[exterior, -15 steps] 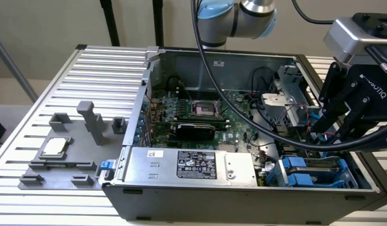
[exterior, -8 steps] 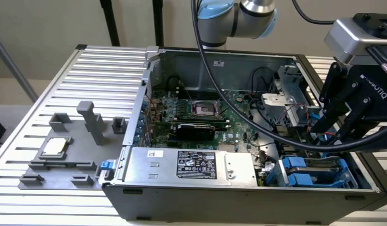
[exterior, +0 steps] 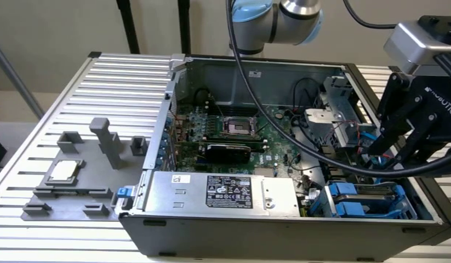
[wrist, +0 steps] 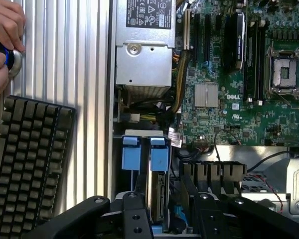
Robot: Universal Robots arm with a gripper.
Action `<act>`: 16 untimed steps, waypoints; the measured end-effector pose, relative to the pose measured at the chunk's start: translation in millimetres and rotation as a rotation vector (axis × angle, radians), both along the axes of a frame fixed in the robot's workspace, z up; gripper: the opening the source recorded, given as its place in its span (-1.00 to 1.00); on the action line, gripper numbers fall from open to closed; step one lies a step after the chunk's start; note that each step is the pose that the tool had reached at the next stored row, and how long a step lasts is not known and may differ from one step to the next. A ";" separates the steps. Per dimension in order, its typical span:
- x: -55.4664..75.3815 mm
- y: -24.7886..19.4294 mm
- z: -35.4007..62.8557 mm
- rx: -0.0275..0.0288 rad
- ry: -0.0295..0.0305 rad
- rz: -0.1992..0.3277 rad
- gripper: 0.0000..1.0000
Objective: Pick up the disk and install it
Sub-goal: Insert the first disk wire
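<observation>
Disk (wrist: 157, 184) work looks close to finished. On the bench (exterior: 123, 71), the open computer case (exterior: 210, 230) has a drive bay (exterior: 409, 210) at the exterior view's right, and the disk stands slotted there with its blue carrier handle showing. Just above it hovers the gripper (exterior: 391, 155), fingers apart and empty. Whether the disk is fully seated I cannot tell.

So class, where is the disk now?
In the exterior view's lower right, the disk stands in a corner of the computer case, beside the power supply, below the gripper.
</observation>
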State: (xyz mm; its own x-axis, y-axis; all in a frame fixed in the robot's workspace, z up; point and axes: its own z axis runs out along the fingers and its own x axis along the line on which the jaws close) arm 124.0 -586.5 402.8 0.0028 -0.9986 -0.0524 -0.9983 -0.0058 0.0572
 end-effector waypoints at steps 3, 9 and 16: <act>13.9 0.0 0.0 0.0010 0.0011 0.000 -0.18; 39.0 0.0 -6.7 0.0011 0.0026 0.000 -0.18; 42.3 3.1 -19.4 0.0011 0.0025 0.003 -0.18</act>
